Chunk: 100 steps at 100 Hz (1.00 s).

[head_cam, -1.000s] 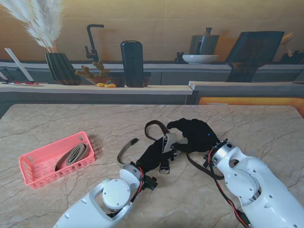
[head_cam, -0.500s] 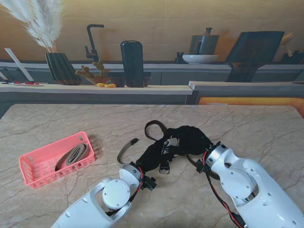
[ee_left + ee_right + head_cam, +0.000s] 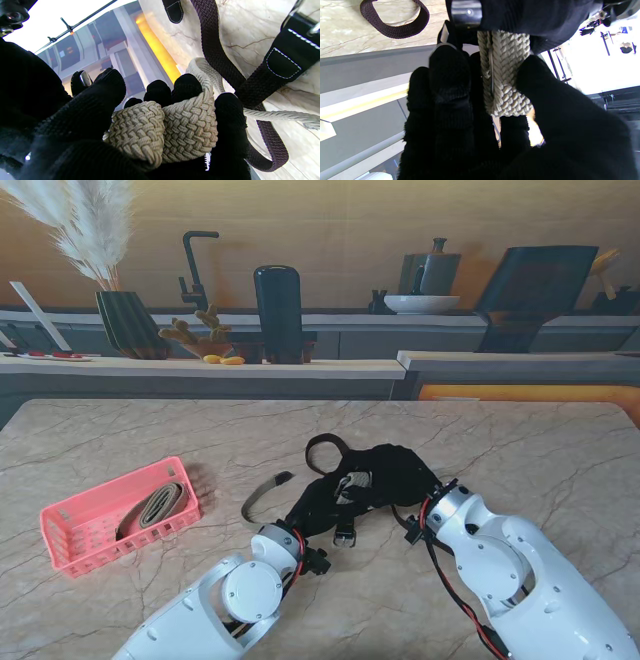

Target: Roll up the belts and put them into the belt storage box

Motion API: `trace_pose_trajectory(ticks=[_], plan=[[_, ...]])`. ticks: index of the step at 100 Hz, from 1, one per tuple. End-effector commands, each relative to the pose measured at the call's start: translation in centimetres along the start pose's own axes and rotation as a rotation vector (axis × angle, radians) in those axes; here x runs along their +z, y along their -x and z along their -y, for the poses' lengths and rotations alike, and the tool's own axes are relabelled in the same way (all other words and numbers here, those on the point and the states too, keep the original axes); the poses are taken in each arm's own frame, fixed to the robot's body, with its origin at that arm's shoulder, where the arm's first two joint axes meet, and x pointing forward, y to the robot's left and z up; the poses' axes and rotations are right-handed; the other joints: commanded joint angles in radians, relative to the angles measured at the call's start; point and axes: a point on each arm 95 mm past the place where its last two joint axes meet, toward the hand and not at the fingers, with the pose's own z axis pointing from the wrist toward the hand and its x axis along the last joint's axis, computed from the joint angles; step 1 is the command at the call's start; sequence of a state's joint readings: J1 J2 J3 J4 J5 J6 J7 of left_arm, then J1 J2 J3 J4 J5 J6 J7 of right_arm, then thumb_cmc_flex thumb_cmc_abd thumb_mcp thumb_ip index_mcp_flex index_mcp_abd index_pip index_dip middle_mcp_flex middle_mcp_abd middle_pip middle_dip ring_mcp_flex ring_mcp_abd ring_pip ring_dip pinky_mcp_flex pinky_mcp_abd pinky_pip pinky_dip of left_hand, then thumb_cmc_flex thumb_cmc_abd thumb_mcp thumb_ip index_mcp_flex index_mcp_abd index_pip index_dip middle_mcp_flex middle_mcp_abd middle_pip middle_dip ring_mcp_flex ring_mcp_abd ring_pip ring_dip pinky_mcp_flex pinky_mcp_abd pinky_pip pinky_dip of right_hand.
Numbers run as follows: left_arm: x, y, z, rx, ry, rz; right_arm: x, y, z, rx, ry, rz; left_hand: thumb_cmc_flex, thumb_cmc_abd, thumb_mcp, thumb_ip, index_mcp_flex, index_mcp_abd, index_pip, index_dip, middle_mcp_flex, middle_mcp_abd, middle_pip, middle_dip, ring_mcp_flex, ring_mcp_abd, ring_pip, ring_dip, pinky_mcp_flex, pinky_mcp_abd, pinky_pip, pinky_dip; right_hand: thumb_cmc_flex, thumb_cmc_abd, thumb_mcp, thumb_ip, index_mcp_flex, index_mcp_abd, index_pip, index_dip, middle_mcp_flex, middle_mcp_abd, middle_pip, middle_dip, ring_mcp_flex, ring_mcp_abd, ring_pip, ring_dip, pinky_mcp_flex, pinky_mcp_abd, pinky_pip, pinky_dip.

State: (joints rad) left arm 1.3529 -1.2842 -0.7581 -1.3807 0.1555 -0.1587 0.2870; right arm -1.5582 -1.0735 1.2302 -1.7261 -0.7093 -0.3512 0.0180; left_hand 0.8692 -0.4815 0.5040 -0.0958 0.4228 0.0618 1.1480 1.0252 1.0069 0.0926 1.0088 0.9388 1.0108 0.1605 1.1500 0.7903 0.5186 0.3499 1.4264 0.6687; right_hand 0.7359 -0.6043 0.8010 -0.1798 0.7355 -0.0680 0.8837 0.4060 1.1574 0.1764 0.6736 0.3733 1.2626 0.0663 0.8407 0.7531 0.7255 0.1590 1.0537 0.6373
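A beige braided belt is partly rolled between both black-gloved hands at the table's middle. My left hand is shut on the beige roll, its fingers curled over it. From the other side my right hand pinches the same roll between thumb and fingers. A dark brown braided belt loops on the marble beside them, its buckle end hanging near my left hand. The pink storage basket sits at the left with one rolled beige belt inside.
The beige belt's loose tail trails left across the marble table. A counter with a vase of pampas grass, a black cylinder and a faucet lies beyond the table's far edge.
My right hand moved left and closed onto the beige roll, meeting my left hand. The left arm shifted slightly nearer to me.
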Motion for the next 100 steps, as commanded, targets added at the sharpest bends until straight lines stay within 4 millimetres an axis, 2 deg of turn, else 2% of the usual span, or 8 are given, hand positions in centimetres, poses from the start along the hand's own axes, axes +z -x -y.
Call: trace_pose_trajectory(ticks=[1,11,15,22,47,69,82,100], plan=[[0.1,-0.2,-0.1,0.004,0.031,-0.018,0.0,-0.2,0.2,0.012,-0.012,-0.002,0.062,0.048,-0.098,-0.037,0.011,-0.04,0.06,-0.003,0.029,-0.019,0.045,-0.006,0.059,-0.009,0.102,0.031,0.01,-0.009,0.061,0.027,0.07,0.003,0.079,0.003,0.037,-0.025,0.087,-0.008,0.009,-0.001,-0.006,-0.016,0.041,-0.016,-0.014,-0.028,-0.007,-0.016,0.025,-0.012],[0.1,0.0,-0.1,0.022,0.049,-0.037,-0.2,-0.1,0.1,0.019,-0.037,0.002,0.169,0.178,-0.31,-0.019,-0.007,-0.056,0.051,0.011,0.019,-0.022,0.054,0.01,0.059,-0.015,0.117,0.037,0.01,-0.011,0.066,0.032,0.021,-0.01,0.002,0.009,-0.049,0.03,0.039,-0.019,-0.083,0.008,-0.018,-0.011,-0.009,-0.015,-0.085,-0.046,-0.051,-0.014,-0.011,-0.021],[0.1,0.0,-0.1,0.021,0.057,-0.042,-0.3,0.1,0.0,0.014,-0.045,0.004,0.261,0.248,-0.495,0.019,-0.016,-0.057,0.036,0.025,0.015,-0.021,0.055,0.028,0.057,-0.019,0.118,0.058,0.006,-0.014,0.066,0.033,-0.041,-0.02,0.012,0.024,-0.054,0.061,-0.097,0.045,-0.141,0.013,-0.026,-0.005,-0.051,-0.013,-0.124,-0.031,-0.077,-0.014,-0.036,-0.014],[0.1,0.1,-0.2,0.017,0.074,-0.048,-0.6,0.3,-0.1,-0.007,-0.051,0.011,0.279,0.266,-0.511,0.018,-0.028,-0.054,0.034,0.027,0.007,-0.016,0.063,0.033,0.055,-0.016,0.126,0.062,0.003,-0.012,0.069,0.035,-0.154,-0.029,0.047,0.096,-0.099,0.1,-0.3,0.173,-0.245,0.022,-0.039,-0.002,-0.136,-0.008,-0.174,-0.03,-0.12,-0.006,-0.069,-0.002],[0.1,0.1,-0.2,0.035,0.087,-0.057,-1.4,0.7,-0.3,-0.078,-0.041,0.038,0.279,0.277,-0.517,0.022,-0.039,-0.05,0.036,0.04,0.003,-0.023,0.073,0.04,0.06,-0.026,0.131,0.064,0.011,-0.016,0.074,0.037,-0.25,-0.037,0.008,0.103,-0.176,0.148,-0.402,0.208,-0.369,0.038,-0.022,0.021,-0.28,0.036,-0.149,-0.026,-0.205,0.034,-0.1,0.024],[0.2,0.2,-0.2,0.049,0.075,-0.064,-1.3,0.7,0.2,-0.05,-0.069,0.058,0.279,0.276,-0.517,0.025,-0.041,-0.05,0.036,0.042,-0.001,-0.024,0.071,0.04,0.053,-0.022,0.125,0.063,0.004,-0.019,0.068,0.034,-0.173,0.025,-0.036,0.099,-0.024,0.071,-0.325,0.269,-0.236,0.004,0.004,0.045,-0.252,0.054,-0.053,0.002,-0.23,0.069,-0.079,0.067],[0.1,0.2,-0.2,0.057,0.076,-0.065,-0.8,0.6,0.6,-0.019,-0.073,0.045,0.279,0.277,-0.517,0.026,-0.041,-0.051,0.036,0.042,-0.003,-0.024,0.069,0.039,0.052,-0.021,0.123,0.062,0.003,-0.019,0.067,0.034,-0.039,0.035,-0.118,0.032,-0.042,-0.037,-0.028,0.065,-0.141,-0.037,-0.005,0.047,-0.239,0.05,-0.038,0.011,-0.231,0.071,-0.075,0.077],[0.1,0.1,-0.1,0.05,0.067,-0.064,-0.5,0.4,0.8,-0.021,-0.111,0.026,0.28,0.281,-0.517,0.025,-0.045,-0.05,0.036,0.042,-0.004,-0.027,0.068,0.039,0.051,-0.021,0.12,0.062,0.003,-0.019,0.066,0.033,0.012,-0.019,-0.069,0.021,0.0,-0.066,0.024,0.0,-0.076,-0.055,-0.043,0.025,-0.224,0.042,-0.054,0.002,-0.227,0.067,-0.079,0.069]])
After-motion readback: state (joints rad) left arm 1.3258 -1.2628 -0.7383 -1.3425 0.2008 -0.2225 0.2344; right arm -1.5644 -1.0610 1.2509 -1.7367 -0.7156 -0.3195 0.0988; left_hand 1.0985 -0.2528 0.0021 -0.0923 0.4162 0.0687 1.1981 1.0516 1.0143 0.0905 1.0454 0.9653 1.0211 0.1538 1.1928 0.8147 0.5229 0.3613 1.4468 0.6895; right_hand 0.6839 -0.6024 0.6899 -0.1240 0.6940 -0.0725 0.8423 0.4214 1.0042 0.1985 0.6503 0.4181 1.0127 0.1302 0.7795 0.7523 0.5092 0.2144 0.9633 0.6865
